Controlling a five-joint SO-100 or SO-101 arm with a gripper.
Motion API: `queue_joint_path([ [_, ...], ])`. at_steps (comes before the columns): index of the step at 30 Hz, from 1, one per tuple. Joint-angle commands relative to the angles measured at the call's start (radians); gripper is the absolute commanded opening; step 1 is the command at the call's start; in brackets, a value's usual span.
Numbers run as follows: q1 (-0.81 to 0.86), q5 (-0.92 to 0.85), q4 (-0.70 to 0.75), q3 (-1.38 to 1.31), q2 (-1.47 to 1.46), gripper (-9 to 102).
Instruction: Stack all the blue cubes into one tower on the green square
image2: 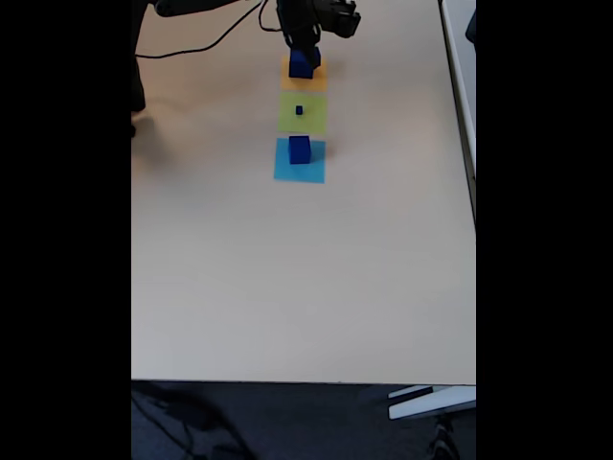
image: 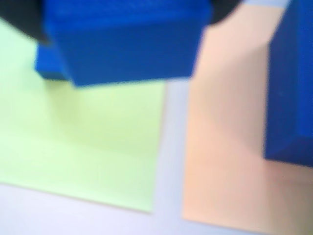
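Note:
In the blurred wrist view a blue cube [image: 122, 41] sits between the dark fingers of my gripper [image: 124, 14], over the far edge of the green square [image: 83, 142]. Another blue cube [image: 291, 83] stands on the orange square [image: 225, 147] to the right. In the fixed view my gripper [image2: 305, 46] holds a blue cube [image2: 304, 63] in the air by the orange square [image2: 308, 84]. A small blue cube [image2: 299, 110] lies on the green square [image2: 303, 123]. A medium blue cube [image2: 300, 149] stands on the light-blue square [image2: 299, 172]. The cubes stand apart, not as a tower.
The three squares lie in a line at the far end of the beige table [image2: 306, 278]. A black cable [image2: 206, 43] runs along the far left. The table's near edge [image2: 306, 382] borders dark floor.

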Motion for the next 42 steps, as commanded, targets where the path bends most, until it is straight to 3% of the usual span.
queue_joint_path([
  [1,0.052,-0.054,-0.066,0.074,0.137,0],
  [25,0.293,-0.293,-0.267,0.36,0.253,0],
  [42,0.359,-0.287,-0.328,0.436,0.265,0],
])
